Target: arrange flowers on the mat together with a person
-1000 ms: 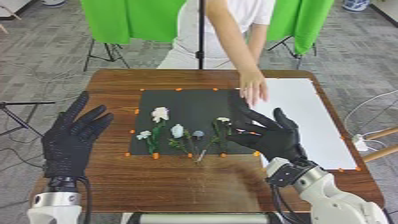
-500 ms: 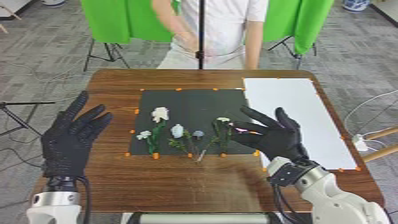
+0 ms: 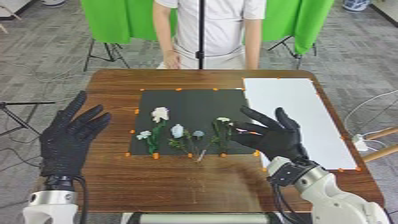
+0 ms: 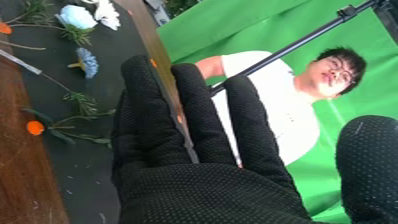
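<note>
In the head view my left hand [image 3: 67, 140] is left of the black mat [image 3: 191, 102], fingers straight. My right hand [image 3: 277, 140] hovers at the mat's right edge with relaxed fingers. A large whitish flower [image 3: 160, 114] and a small white one [image 3: 144, 135] lie at the mat's left. Toward the middle are a pale blue flower [image 3: 177, 131] and a small blue-grey one [image 3: 198, 134]. Another white flower [image 3: 222, 119] lies near my right fingertips. In the right wrist view, my right hand [image 4: 209, 192] has straight fingers; beyond are the pale blue flower [image 4: 76, 17] and a blue one [image 4: 87, 63].
A white sheet [image 3: 298, 115] covers the table's right part, beside the mat. Orange markers [image 3: 155, 156] line the mat's edges. The person stands across the wooden table [image 3: 178, 185], arms lowered, behind a dark upright pole [image 3: 201, 30].
The person's hand, earlier reaching down to the mat's right edge by the white sheet, has drawn back to their side. The flowers and my right hand have kept their places.
</note>
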Robot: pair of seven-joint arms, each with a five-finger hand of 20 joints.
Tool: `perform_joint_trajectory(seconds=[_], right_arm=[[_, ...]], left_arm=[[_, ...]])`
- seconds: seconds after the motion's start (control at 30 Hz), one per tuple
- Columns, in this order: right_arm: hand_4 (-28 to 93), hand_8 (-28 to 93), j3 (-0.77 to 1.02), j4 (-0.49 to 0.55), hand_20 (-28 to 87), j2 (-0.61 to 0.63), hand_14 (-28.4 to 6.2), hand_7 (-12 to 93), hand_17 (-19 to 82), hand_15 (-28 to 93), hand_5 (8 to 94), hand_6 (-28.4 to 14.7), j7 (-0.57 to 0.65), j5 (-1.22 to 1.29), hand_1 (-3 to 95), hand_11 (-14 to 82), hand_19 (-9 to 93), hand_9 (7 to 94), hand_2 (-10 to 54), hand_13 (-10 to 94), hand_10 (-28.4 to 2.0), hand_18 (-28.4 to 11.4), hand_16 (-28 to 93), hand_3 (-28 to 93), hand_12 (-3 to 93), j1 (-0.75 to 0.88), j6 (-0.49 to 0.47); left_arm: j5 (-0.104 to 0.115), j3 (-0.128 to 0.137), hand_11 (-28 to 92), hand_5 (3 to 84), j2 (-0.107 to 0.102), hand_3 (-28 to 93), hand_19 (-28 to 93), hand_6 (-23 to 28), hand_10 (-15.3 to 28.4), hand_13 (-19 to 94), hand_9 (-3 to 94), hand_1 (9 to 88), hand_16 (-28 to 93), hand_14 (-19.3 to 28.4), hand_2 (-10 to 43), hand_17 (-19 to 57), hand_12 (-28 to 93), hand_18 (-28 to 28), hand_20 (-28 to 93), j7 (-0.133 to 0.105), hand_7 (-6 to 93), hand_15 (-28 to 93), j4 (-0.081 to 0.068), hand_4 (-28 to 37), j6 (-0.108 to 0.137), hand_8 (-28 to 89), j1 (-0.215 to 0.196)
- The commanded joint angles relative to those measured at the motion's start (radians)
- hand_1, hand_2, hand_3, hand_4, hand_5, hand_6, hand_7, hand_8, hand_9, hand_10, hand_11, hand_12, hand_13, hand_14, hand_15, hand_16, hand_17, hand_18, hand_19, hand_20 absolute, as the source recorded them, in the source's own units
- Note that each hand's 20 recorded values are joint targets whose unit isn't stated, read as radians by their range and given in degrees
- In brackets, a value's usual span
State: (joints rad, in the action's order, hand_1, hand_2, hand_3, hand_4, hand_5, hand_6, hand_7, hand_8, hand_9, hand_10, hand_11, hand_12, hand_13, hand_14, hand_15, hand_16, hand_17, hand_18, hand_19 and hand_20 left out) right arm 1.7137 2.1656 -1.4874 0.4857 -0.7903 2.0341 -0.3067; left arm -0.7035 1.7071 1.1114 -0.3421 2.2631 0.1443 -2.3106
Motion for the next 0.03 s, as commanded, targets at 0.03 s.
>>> perform_joint_trajectory(seconds=[0.03], right_arm=[[-28, -10, -0.007, -0.002, 17, -0.012, -25.4, 7, 0, 33, 41.1, -4.1, 0.005, 0.003, -2.6, 10.0, 44, 47.9, 20.4, 37, -20.1, -20.9, 12, 77, 11.5, -0.001, -0.001]], left_arm=[[0.005, -0.010, 21, 33.0, -0.008, 74, 70, 6.3, 20.6, 30, 35.6, 18.3, -9, 27.8, 10.2, -4.0, 10, 28.4, -18, -0.012, 9.1, 45, 0.003, -28.3, 0.006, -9, -0.017]])
